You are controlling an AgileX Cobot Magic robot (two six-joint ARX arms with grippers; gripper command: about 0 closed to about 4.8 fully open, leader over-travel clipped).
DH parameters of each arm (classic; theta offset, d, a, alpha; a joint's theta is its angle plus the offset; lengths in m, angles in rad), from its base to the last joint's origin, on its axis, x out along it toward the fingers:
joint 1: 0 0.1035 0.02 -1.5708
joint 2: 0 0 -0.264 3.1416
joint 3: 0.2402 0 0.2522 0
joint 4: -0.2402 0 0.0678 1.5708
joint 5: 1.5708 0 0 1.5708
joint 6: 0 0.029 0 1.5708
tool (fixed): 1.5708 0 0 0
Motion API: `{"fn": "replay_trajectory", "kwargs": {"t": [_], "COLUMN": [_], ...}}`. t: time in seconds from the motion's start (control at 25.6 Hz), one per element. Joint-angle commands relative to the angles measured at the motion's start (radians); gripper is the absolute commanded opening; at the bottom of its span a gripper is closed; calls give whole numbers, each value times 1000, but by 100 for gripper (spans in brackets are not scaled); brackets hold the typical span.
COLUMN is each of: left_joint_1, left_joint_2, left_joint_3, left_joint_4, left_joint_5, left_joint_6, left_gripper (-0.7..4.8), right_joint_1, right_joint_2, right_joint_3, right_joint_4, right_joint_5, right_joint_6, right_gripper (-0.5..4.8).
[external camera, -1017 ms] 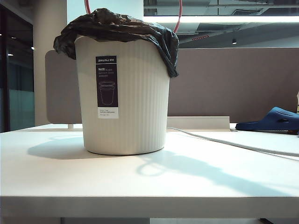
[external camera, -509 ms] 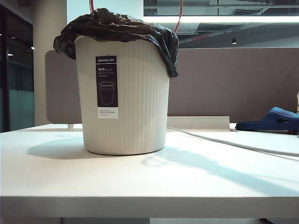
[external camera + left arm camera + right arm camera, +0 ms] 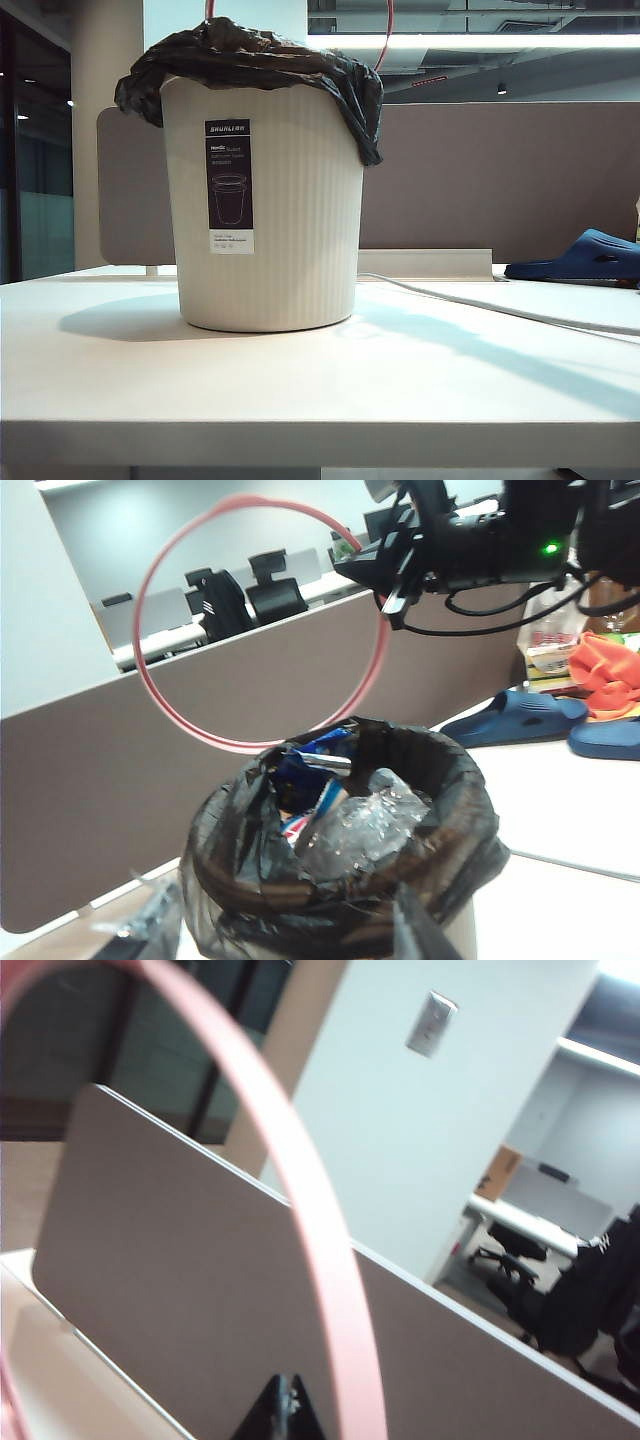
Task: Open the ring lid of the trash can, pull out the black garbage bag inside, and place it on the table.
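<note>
The right end effector [image 3: 392,598] is gripping the thin pink plastic ring lid [image 3: 160,695] clear above the cream ribbed trash can [image 3: 265,220], exposing the crinkled black garbage bag [image 3: 340,880] to the open-jawed left end effector [image 3: 290,942].

Bright overhead light, long table [image 3: 300,390] shadows; right wrist view blurred.

We see a cream-white ribbed trash can [image 3: 265,220] w/ a black-and-white label [image 3: 229,186], a glossy black garbage bag [image 3: 250,55] over its rim, a pale pink ring lid [image 3: 262,620], a white table [image 3: 300,390], and dark blue slippers [image 3: 585,257].
</note>
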Motion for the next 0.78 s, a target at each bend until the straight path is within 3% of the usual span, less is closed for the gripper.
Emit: {"fn": "replay_trajectory", "kwargs": {"t": [0.04,0.78], "left_joint_1": [-1,-1], "left_joint_2": [-13,-19], "left_joint_3": [4,4], "left_joint_4": [-18,-91], "left_joint_5": [10,55], "left_joint_6": [-8,-95], "left_gripper": [273,273], "right_joint_1": [-13,-89], "right_joint_2": [-3,5], "right_joint_3": [9,8], "right_joint_4": [16,10], "right_joint_5": [-3,-7], "right_joint_6": [19,112], "right_gripper": [-1,-1]}}
